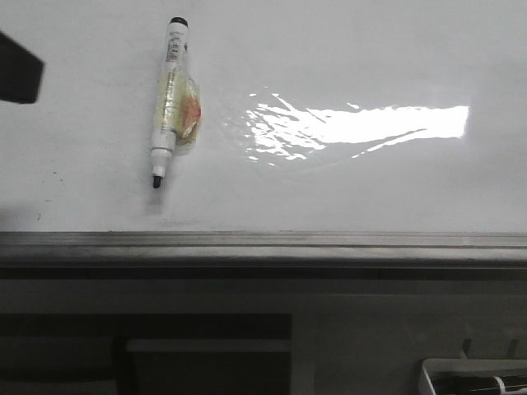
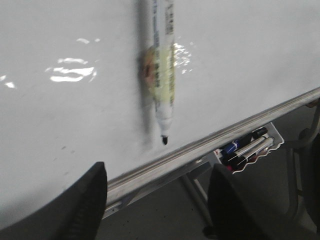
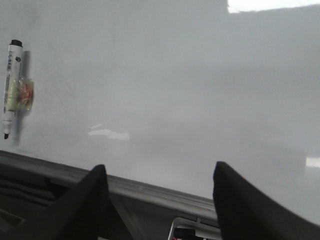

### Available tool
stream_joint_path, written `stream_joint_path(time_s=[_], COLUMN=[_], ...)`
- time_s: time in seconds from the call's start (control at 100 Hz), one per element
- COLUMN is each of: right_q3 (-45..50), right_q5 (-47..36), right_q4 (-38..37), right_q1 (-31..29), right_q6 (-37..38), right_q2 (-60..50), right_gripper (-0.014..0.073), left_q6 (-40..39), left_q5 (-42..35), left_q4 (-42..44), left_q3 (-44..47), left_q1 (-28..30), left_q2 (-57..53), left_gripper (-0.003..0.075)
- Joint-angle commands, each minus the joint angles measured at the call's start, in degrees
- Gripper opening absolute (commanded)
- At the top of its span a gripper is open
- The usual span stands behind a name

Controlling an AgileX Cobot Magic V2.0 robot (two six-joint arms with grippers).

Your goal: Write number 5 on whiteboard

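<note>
The whiteboard is glossy white with a bright glare patch and a grey edge rail. No number 5 shows on it. A white marker pen with a yellowish wrap lies on the board at the left, uncapped black tip toward the rail. It also shows in the left wrist view and the right wrist view. My left gripper is open and empty, hanging over the rail just short of the pen tip. My right gripper is open and empty over the rail, well to the pen's right.
A white wire tray holding several markers hangs below the rail, also seen at the front view's lower right. A dark object juts in at the front view's left edge. Metal frame legs stand under the board.
</note>
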Motion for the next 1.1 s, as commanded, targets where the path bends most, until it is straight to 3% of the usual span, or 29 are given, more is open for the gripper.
stream_joint_path(time_s=[0.0, 0.22, 0.4, 0.51, 0.61, 0.81, 0.91, 0.99, 1.09], right_q3=[-2.1, -2.1, -2.1, -2.1, -2.1, -2.1, -2.1, -2.4, -3.9], right_q5=[-7.5, -9.1, -8.5, -8.3, -8.3, -8.1, -6.4, -3.6, 1.7], right_q4=[1.0, 1.0, 1.0, 1.0, 1.0, 1.0, 1.7, 2.9, 8.6], right_q1=[0.3, 0.3, 0.3, 0.3, 0.3, 0.3, 0.3, 0.4, 1.5], right_q6=[-0.7, -0.7, -0.7, -0.7, -0.7, -0.7, -0.7, -1.6, -13.1], right_q2=[1.6, 2.1, 2.1, 2.1, 2.1, 2.1, 2.6, 4.0, 6.9], right_gripper=[0.0421, 0.0421, 0.0421, 0.0421, 0.0421, 0.0421, 0.0418, 0.0419, 0.0419], left_q6=[0.1, 0.1, 0.1, 0.1, 0.1, 0.1, 0.1, 0.3, 0.3], left_q5=[-8.9, -25.0, -30.2, -32.4, -34.2, -34.5, -32.4, -26.8, -19.2], left_q4=[-3.2, -6.6, -6.6, -6.6, -6.6, -6.5, -4.4, 4.7, 17.5], left_q3=[-2.8, -3.1, -3.1, -3.1, -3.1, -3.2, -3.5, -4.4, -5.5], left_q1=[-4.6, -13.0, -14.4, -14.4, -14.4, -14.4, -14.5, -15.7, -18.7], left_q2=[4.0, 13.5, 19.3, 21.5, 22.8, 23.3, 22.7, 21.7, 20.6], left_gripper=[0.0395, 0.0395, 0.0379, 0.0330, 0.0240, -0.0022, -0.0020, -0.0020, -0.0020])
